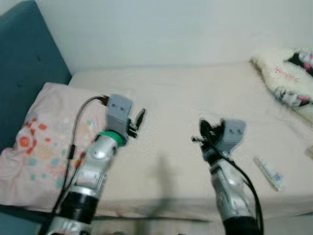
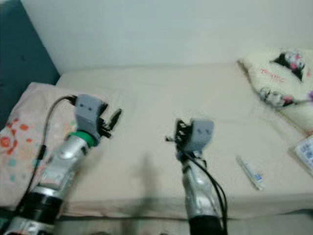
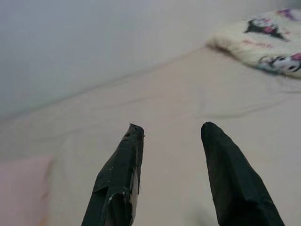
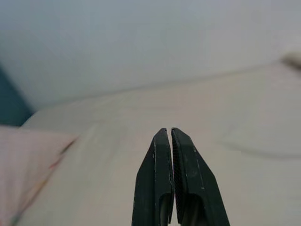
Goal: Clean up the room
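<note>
Both arms are raised over a bed with a cream sheet (image 1: 195, 93). My left gripper (image 1: 139, 119) hovers above the sheet beside a pink patterned pillow (image 1: 39, 142); in the left wrist view its fingers (image 3: 120, 174) stand apart with nothing between them. My right gripper (image 1: 199, 133) hangs over the middle of the bed, and its fingertips (image 4: 160, 141) are pressed together and hold nothing. A small white tube (image 1: 268, 174) lies on the sheet near the front edge, to the right of the right arm.
A fluffy cream blanket with cartoon prints (image 2: 279, 78) is bunched at the bed's far right. A pale packet (image 2: 305, 152) lies at the right edge. A teal headboard (image 1: 24, 58) rises on the left, and a white wall (image 1: 171, 29) is behind the bed.
</note>
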